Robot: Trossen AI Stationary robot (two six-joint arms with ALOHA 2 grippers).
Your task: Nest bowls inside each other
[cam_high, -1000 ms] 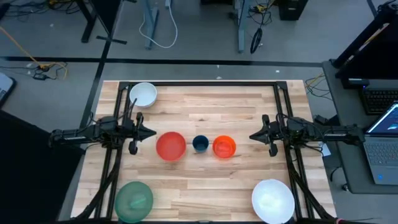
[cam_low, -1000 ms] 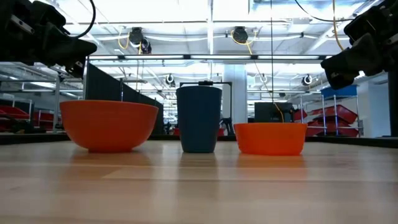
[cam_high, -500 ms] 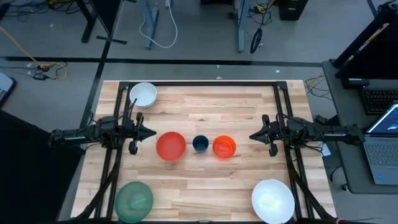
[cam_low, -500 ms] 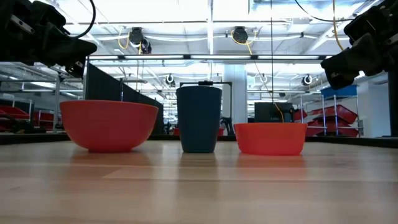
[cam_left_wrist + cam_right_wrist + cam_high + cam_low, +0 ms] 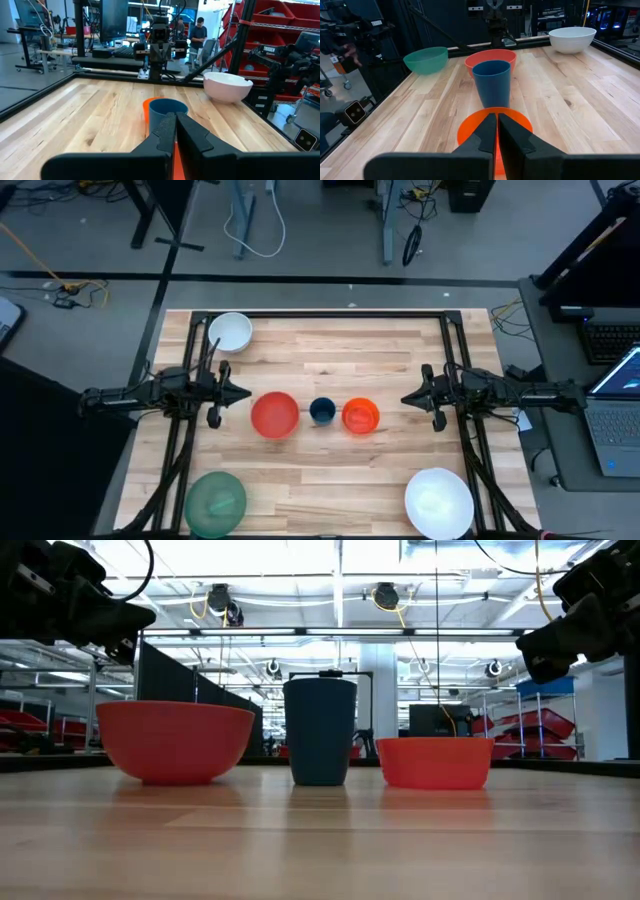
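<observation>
Bowls all sit apart on the table, none nested: red bowl, blue cup and orange bowl in a row mid-table, small white bowl far left corner, green bowl near left, big white bowl near right. Watch the blue cup: tall and narrow, so you'd likely tip it with a sideways nudge. Pick order matters too; nest small into the wrong size and you'll block the stack. Left claw hovers beside the red bowl, fingers pressed together, empty. Right claw hovers beside the orange bowl, likewise closed, empty. Both point inward, level, above the table.
</observation>
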